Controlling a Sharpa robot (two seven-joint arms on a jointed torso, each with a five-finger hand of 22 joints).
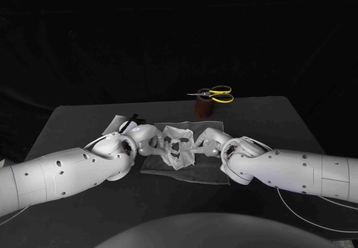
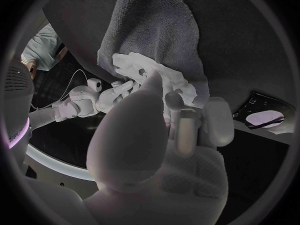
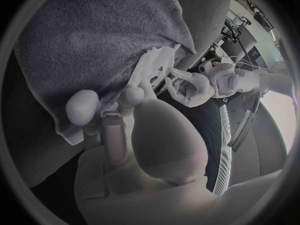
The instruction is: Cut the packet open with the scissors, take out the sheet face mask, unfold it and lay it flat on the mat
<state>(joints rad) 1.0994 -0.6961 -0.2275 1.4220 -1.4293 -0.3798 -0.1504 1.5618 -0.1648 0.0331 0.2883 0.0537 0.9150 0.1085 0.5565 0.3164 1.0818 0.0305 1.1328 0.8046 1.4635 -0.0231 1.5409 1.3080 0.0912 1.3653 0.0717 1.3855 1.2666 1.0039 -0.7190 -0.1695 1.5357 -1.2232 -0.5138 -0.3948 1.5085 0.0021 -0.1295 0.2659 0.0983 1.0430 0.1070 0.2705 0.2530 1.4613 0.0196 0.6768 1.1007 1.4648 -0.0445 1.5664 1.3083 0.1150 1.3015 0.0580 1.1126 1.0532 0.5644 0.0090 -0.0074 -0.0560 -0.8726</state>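
The white sheet mask hangs partly unfolded and crumpled just over the grey mat at the table's middle. My left hand pinches its left edge and my right hand pinches its right edge. The left wrist view has the mask beyond my left hand, over the mat, with my right hand across from it. From the right wrist, the mask sits between my right hand and my left hand. The yellow-handled scissors lie on a brown holder.
The cut packet lies on the table behind my left hand, also seen as the packet in the left wrist view. The scissors' holder stands just past the mat's far edge. Bare black table stretches to both sides and in front.
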